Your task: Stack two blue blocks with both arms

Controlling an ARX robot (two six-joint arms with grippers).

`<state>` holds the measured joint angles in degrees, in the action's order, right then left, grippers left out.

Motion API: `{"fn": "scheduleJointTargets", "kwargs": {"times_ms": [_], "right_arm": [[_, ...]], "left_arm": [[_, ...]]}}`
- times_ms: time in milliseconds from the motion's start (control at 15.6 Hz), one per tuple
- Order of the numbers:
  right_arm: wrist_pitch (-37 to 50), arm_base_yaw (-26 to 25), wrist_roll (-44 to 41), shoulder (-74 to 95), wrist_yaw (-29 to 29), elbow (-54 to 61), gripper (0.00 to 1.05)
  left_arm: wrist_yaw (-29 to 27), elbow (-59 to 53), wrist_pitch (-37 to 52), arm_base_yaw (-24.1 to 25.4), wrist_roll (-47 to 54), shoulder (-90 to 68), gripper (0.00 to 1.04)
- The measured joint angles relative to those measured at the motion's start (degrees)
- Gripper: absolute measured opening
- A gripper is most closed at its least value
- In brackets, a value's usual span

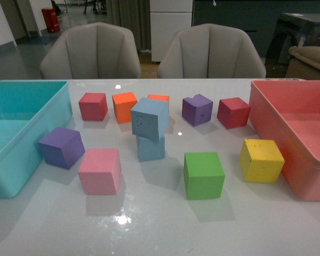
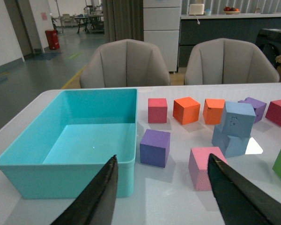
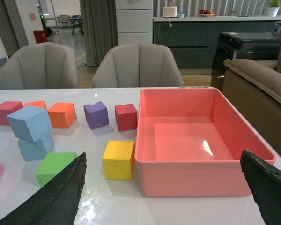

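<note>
From the front, the upper blue block (image 1: pixel 150 118) sat tilted atop the lower blue block (image 1: pixel 151 148), mid-tabletop (image 1: pixel 160 224). The left wrist view showed the left claw (image 2: pixel 161 192) about half open, empty. The right wrist view showed the right claw (image 3: pixel 164 187) spread wide, empty.

Left pincer (image 2: pixel 161 197), right pincer (image 3: pixel 164 197): apparently open, empty.

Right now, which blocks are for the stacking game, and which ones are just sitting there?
For the job:
top blue block, sitting tilted on the other one
bottom blue block
left gripper and right gripper, both open and holding nothing

Just lying about:
pink block
green block
yellow block
two purple blocks
red and orange blocks
teal bin
pink bin
</note>
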<state>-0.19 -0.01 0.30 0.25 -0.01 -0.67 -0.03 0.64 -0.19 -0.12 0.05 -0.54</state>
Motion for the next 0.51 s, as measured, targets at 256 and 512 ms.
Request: {"fn": "scheduleJointTargets", "kwargs": {"times_ms": [256,512], "right_arm": [[0.00,0.00,0.00,0.00,0.00,0.00,0.98],[0.00,0.00,0.00,0.00,0.00,0.00,0.98]], "left_arm": [[0.00,0.00,0.00,0.00,0.04,0.00,0.99],[0.00,0.00,0.00,0.00,0.00,0.00,0.98]]}}
